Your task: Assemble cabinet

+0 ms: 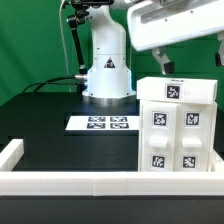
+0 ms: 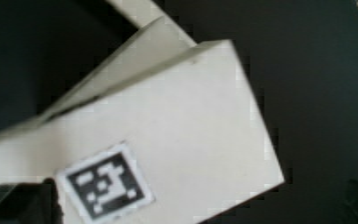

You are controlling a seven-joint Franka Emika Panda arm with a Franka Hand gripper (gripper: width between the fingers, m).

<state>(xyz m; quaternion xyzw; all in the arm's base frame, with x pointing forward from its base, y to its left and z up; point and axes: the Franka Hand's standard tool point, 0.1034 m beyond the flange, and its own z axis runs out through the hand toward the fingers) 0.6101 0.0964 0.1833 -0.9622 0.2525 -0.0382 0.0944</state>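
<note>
The cabinet [image 1: 180, 135] stands on the black table at the exterior view's right. It is a tall white box with several black-and-white tags on its front. A flat white block [image 1: 178, 91] with one tag lies on top of it. My gripper [image 1: 190, 60] hangs just above that block, jaws apart and holding nothing. The wrist view shows a white cabinet panel [image 2: 176, 120] very close, with one tag [image 2: 108, 180]. One dark fingertip [image 2: 3, 200] shows at the edge.
The marker board [image 1: 102, 123] lies flat in the middle of the table. Low white rails run along the front [image 1: 90, 183] and the exterior view's left [image 1: 10, 155]. The robot base [image 1: 107, 75] stands behind, with cables to its left.
</note>
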